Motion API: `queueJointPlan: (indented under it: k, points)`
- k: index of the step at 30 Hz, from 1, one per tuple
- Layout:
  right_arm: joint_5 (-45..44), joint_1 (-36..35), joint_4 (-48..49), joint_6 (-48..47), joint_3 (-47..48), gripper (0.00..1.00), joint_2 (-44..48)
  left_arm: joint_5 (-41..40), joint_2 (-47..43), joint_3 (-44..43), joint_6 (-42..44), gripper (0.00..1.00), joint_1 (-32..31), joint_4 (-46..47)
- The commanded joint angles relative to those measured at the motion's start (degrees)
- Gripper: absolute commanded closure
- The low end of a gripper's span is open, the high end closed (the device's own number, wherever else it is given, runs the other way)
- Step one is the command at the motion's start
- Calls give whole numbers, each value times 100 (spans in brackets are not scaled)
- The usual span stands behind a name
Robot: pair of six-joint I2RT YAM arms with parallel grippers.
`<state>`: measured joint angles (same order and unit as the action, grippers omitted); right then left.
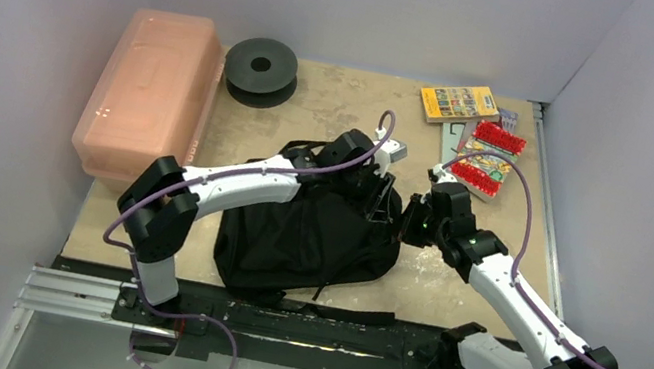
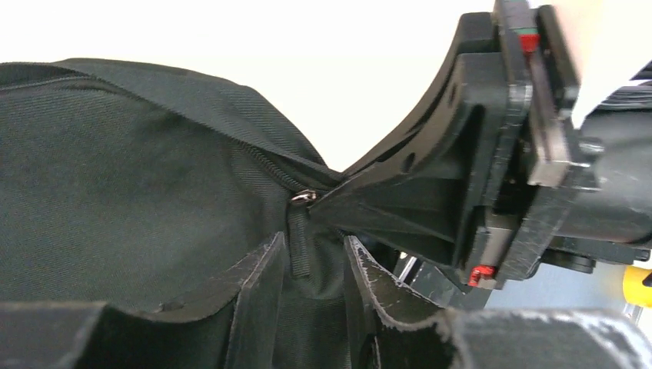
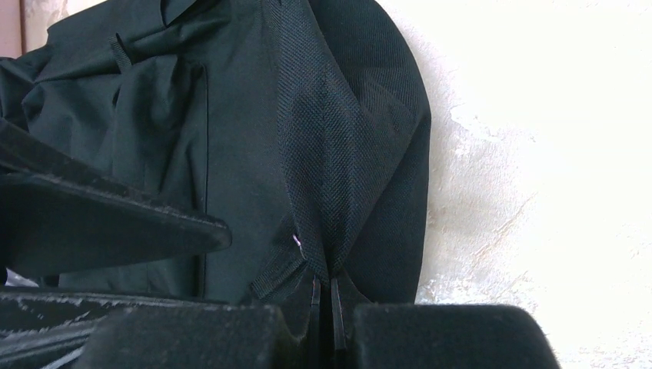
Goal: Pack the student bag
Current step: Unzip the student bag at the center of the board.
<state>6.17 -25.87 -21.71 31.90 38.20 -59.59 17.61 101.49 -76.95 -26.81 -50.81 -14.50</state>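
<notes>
The student bag (image 1: pixel 308 242), a soft black backpack, lies in the middle of the table. My left gripper (image 1: pixel 380 194) hangs over its upper right corner. In the left wrist view its fingers (image 2: pixel 254 284) stand apart, open, on either side of the webbing zip pull (image 2: pixel 300 250), which hangs from the metal slider (image 2: pixel 304 196) and touches neither finger. My right gripper (image 1: pixel 408 217) is at the bag's right edge. Its fingertips (image 3: pixel 323 288) are shut on a raised fold of the bag's fabric (image 3: pixel 338 154), just beside the slider.
A pink translucent box (image 1: pixel 151 93) stands at the back left, with a black round spool (image 1: pixel 260 66) beside it. Books (image 1: pixel 459 103), one with red bands (image 1: pixel 490 158), lie at the back right. Bare tabletop (image 3: pixel 538 154) shows to the right of the bag.
</notes>
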Motion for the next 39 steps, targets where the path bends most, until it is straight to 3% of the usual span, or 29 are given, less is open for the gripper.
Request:
queueJointPlan:
  k: [1, 18, 22, 24, 27, 29, 39]
  points:
    - [220, -9, 359, 27, 136, 100, 115, 234, -82, -67, 44, 69, -71, 194]
    - [320, -3, 395, 70, 132, 100, 176, -194, 541, -278, 312, 57, -185, -133]
    - [394, -12, 430, 117, 141, 100, 208, 16, 740, -360, 306, 58, -209, -97]
    - [418, -11, 456, 136, 134, 100, 247, -7, 809, -465, 343, 65, -210, -158]
    - [388, -15, 451, 128, 95, 100, 272, -394, 674, -580, 487, 91, -210, -272]
    - [353, -11, 451, 116, 36, 100, 288, -827, 463, -566, 583, 100, -210, -271]
    - [230, -18, 349, 48, -263, 100, 318, -2175, -764, 82, 585, 100, -202, 774]
